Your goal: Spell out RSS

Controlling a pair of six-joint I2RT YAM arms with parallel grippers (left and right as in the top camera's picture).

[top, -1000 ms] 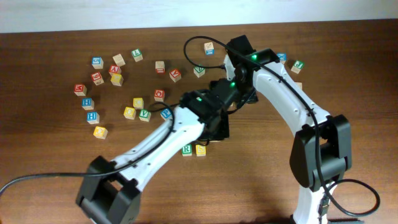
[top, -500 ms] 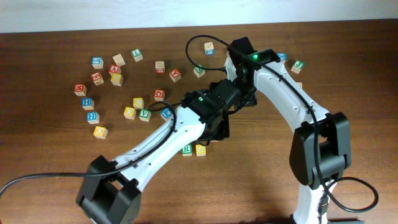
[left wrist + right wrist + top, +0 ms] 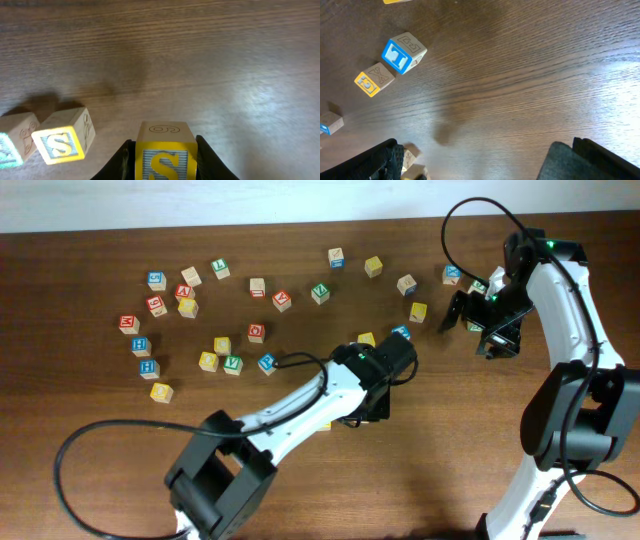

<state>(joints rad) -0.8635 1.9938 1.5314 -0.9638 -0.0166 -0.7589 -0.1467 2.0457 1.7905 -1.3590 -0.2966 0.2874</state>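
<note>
The left fingers point(image 3: 164, 167) are closed on a yellow-faced S cube point(image 3: 165, 135), one finger on each side face, and hold it above the desk point(image 3: 450, 470). At 9 o'clock from it in the left wrist view, a second yellow S cube point(image 3: 62, 142) rests on the wood. It stands beside a green-faced cube point(image 3: 15, 145) that is cut off by the frame, so its letter cannot be read. From 12 round to 3 o'clock there is only bare wood.

The right fingers point(image 3: 485, 160) are spread wide with nothing between them. At their 10 o'clock stand a blue-faced cube point(image 3: 402, 52) and a yellow-faced cube point(image 3: 372, 80), a small gap apart.

The desk is dark brown with a strong grain and soft glare. In the overhead view most of the other cubes point(image 3: 232, 364) lie scattered towards 10 o'clock. The desk's far edge runs along 12 o'clock under a pale wall point(image 3: 200, 200), and open wood runs from 4 to 6 o'clock.
</note>
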